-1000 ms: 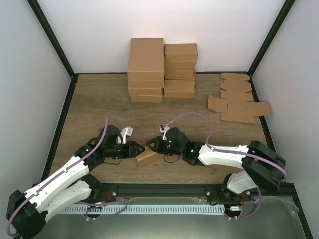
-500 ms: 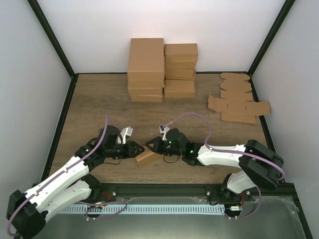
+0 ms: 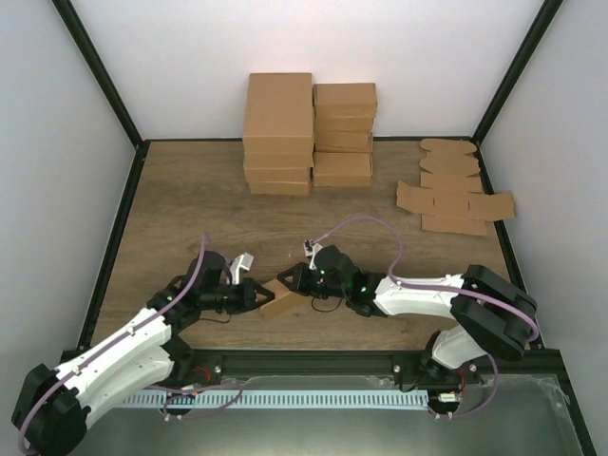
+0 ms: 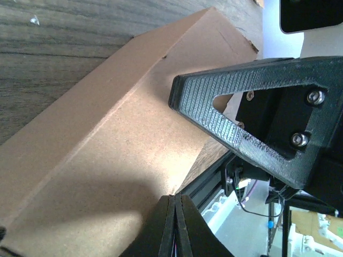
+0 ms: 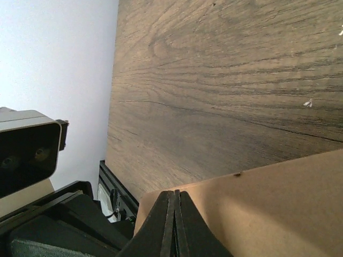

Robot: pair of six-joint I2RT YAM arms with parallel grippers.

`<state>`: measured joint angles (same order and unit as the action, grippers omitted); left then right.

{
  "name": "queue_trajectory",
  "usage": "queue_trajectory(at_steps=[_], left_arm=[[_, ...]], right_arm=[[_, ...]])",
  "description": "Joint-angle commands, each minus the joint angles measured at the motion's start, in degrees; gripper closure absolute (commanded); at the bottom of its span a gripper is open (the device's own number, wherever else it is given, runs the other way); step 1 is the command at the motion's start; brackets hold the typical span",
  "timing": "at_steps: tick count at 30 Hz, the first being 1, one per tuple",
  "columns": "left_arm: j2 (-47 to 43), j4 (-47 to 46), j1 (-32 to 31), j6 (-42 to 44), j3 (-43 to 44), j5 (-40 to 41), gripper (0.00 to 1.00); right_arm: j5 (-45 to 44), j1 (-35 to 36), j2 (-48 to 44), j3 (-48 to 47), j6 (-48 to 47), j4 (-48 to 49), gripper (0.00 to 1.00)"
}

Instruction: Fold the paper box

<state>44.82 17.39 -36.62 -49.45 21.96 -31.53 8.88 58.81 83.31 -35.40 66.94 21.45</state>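
Observation:
The paper box is a small brown carton, folded up, lying tilted on the wooden table between my two grippers. My left gripper is shut, and its tips press against the box's left end. In the left wrist view the box fills the frame above my shut left gripper, with a finger of the right gripper over it. My right gripper is shut at the box's upper right corner. In the right wrist view its tips rest on the edge of the box. Nothing shows between either pair of jaws.
Two stacks of ready-made brown cartons stand at the back of the table. Flat brown blanks lie at the back right. The black front rail runs just beyond the box's near side. White walls close in the table.
My left gripper's jaws have shut and the left arm has shifted toward the near edge, tips now against the box. The box has turned slightly. The right arm has barely moved.

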Motion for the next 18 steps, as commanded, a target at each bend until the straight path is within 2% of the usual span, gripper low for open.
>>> queue_trajectory(at_steps=[1,5,11,18], left_arm=[[-0.07,-4.96,0.43,-2.59,-4.33,-0.07,0.96],[-0.08,-4.15,0.58,-2.25,-3.67,-0.02,0.96],[-3.0,2.16,2.0,-0.43,2.86,-0.84,0.96],[-6.71,6.18,5.76,-1.93,2.13,-1.52,0.96]], right_arm=[[-0.85,0.51,1.11,-0.01,-0.23,-0.65,0.99],[-0.95,0.5,1.11,0.15,-0.32,-0.74,0.99],[-1.58,0.52,0.42,-0.05,-0.83,-1.47,0.99],[-1.88,0.47,0.1,-0.12,-1.1,-2.16,0.99]])
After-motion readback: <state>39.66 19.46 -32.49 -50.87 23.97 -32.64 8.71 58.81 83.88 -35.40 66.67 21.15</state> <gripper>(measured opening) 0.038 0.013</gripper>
